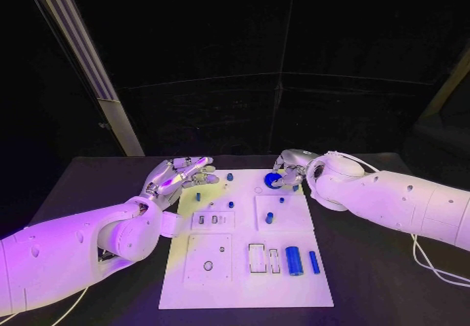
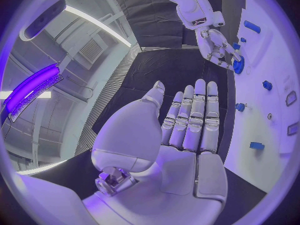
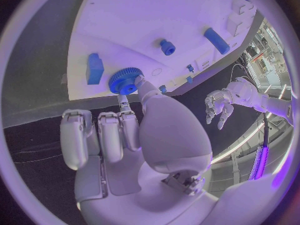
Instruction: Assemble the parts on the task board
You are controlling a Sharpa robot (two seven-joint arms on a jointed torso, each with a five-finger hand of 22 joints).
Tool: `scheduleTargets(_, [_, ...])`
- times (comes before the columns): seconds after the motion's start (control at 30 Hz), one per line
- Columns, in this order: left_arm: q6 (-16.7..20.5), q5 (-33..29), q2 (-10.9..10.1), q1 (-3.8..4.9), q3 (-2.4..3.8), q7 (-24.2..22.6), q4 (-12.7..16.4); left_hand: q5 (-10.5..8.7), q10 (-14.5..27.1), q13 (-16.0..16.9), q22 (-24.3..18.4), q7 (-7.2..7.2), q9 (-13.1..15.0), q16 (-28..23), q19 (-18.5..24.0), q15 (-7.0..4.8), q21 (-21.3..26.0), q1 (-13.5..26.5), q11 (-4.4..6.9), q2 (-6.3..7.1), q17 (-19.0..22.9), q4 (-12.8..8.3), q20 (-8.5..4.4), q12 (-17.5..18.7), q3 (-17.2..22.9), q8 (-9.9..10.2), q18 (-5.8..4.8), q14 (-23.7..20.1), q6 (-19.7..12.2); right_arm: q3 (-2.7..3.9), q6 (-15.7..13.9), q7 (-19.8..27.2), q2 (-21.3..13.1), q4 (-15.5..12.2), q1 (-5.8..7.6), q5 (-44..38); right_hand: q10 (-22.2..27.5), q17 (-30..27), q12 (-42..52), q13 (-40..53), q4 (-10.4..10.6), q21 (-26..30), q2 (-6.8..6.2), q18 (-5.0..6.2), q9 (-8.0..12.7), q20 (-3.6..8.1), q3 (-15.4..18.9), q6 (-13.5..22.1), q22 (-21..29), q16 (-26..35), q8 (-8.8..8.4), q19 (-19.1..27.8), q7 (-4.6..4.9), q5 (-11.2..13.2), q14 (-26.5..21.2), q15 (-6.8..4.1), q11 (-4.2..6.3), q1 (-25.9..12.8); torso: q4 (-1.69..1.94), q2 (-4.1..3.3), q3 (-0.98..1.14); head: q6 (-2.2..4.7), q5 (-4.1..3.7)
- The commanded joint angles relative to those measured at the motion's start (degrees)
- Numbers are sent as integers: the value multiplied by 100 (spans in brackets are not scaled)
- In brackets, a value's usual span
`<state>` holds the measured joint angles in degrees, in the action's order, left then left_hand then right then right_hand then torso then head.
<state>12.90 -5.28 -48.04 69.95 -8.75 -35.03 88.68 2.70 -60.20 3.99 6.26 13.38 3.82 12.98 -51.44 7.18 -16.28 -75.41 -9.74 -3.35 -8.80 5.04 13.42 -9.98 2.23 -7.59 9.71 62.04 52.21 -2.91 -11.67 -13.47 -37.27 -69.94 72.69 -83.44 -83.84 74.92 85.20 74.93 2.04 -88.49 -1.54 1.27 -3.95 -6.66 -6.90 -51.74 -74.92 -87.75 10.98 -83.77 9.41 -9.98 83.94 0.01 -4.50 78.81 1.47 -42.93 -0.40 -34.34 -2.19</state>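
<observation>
Recesses of several shapes were cut into the task board (image 1: 245,292), a flat white plate lying in the middle of the black bench (image 1: 108,183): rectangular slots near its middle and round and oval holes on its left half. Small blue parts stood or lay across it. A large blue cylinder (image 1: 293,261) lay beside a thinner blue bar (image 1: 314,262) toward the near right, just right of two empty rectangular slots. A short blue peg (image 1: 269,218) stood in the square panel above them, and smaller blue pegs (image 1: 231,204) dotted the far half.

At the far right corner of the board a blue gear (image 1: 272,179), round and ridged along its rim, sat on the white surface. The right hand (image 1: 291,171) reached it, thumb and a finger pinching the gear at its edge while the other fingers (image 3: 100,135) curled inward over the bench's dark edge. In the right wrist view a blue block (image 3: 94,68) lay just beside the gear.

The left hand (image 1: 181,175) hovered at the board's far left corner, its fingers (image 2: 197,115) straight and close together, grasping nothing. A pale cable (image 1: 431,265) trailed on the bench under the right arm.
</observation>
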Motion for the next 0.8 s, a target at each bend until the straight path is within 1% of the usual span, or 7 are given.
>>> scheduleTargets(0.03, [-90,30,-3,7,4,-10,6,23,29,-6,-8,9,-8,-22,-19,5,10,-3,-16,-47,-7,-25,24,12,2,20,80,-25,27,-8,41,-10,10,-9,-2,-145,-319,912,26,1047,-21,-27,99,-42,-28,-5,-87,-155,-1148,-17,88,-358,-26,-24,480,18,30,35,-1,0,-4,-11,-4])
scheduleTargets(0.17, [-96,30,-5,7,3,-8,7,23,29,-6,-8,9,-8,-22,-19,5,10,-3,-16,-47,-7,-25,24,12,2,20,80,-25,27,-8,-232,20,24,-32,-2,-277,-334,917,41,1069,-48,-34,256,-46,-29,33,-276,-355,-1168,-18,138,-371,-95,45,480,-31,87,56,-3,-1,-3,-13,-7])
scheduleTargets(0.27, [-98,30,-7,7,3,-8,1,23,29,-6,-8,9,-8,-22,-19,5,10,-3,-16,-47,-7,-25,24,12,2,20,80,-25,27,-8,-434,68,23,-81,-3,-365,-339,911,44,1076,-76,-34,300,-45,-25,59,-377,-435,-1168,-15,148,-370,-129,33,478,-59,119,65,-4,1,-1,-16,0])
scheduleTargets(0.37, [-97,30,-13,7,3,-5,-15,23,29,-6,-8,9,-8,-22,-19,5,10,-3,-16,-47,-7,-25,24,12,2,20,80,-25,27,-8,-637,118,2,-195,-3,-428,-348,906,52,1088,-88,-35,286,-46,-18,79,-435,-487,-1169,-12,141,-370,-147,8,477,-78,135,31,6,-1,6,-17,2])
scheduleTargets(0.5, [-96,30,-20,7,3,-5,-29,23,29,-6,-8,9,-8,-22,-19,5,10,-3,-16,-47,-7,-25,24,12,2,20,80,-25,27,-7,-781,134,-27,-386,-3,-461,-352,901,51,1092,-73,-36,236,-47,-5,98,-478,-520,-1173,-8,104,-373,-154,-33,476,-91,146,-70,4,2,-4,-13,4])
scheduleTargets(0.7, [-113,30,-20,7,2,-19,-49,23,31,-8,-15,10,-8,-28,-20,6,17,-14,-17,-63,-10,-42,25,21,17,28,80,-28,27,-5,-948,79,24,-674,-4,-714,-333,885,15,1064,-49,-33,160,-45,14,105,-506,-491,-1168,0,26,-368,-141,-47,473,-90,138,-186,-3,2,3,-8,23])
scheduleTargets(0.8, [-117,30,-17,7,2,-30,-60,23,31,-8,-15,10,-8,-28,-20,6,17,-14,-17,-63,-10,-42,25,21,17,28,80,-28,27,-5,-1053,46,115,-761,-4,-873,-332,884,12,1063,-54,-33,146,-46,16,104,-533,-489,-1168,0,2,-368,-140,-77,473,-87,137,-202,11,-3,-1,-7,28])
